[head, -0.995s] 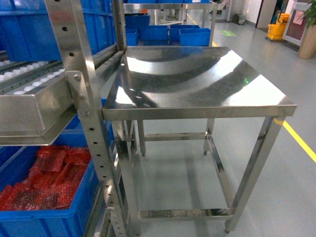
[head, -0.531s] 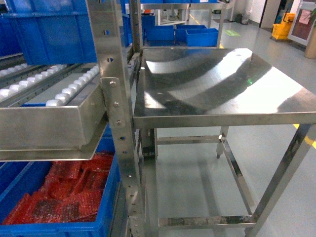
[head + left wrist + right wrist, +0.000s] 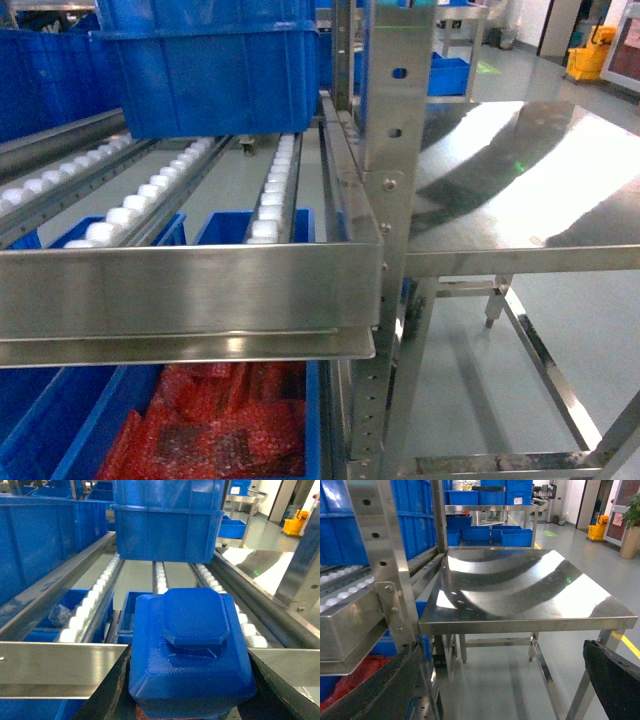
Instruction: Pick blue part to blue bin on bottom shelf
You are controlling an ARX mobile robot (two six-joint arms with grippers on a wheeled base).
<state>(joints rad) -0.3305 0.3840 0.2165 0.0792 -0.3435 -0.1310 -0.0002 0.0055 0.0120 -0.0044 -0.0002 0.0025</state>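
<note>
Grey factory floor stretches behind everything, with a yellow mop cart far off at the right edge of my head view.

From the left wrist camera I see the blue part, a blocky printed piece with an eight-sided boss on top, sitting between the dark fingers of my left end effector. The fingers stand against both flanks of the part, so I read it as clamped on the part. It hangs in front of the steel front rail of the roller shelf.

Beyond the part, white rollers run back in lanes to a large blue crate resting on them. Under the rollers I can make out smaller blue bins. On the lower shelf, a blue bin holds red bubble-wrap packets.

A perforated steel upright separates the rack from the steel desk on its right.

My right end effector shows only as two dark fingers at the bottom corners of its wrist view, spread wide with nothing between them, facing the desk. Neither end effector appears in the head view.
</note>
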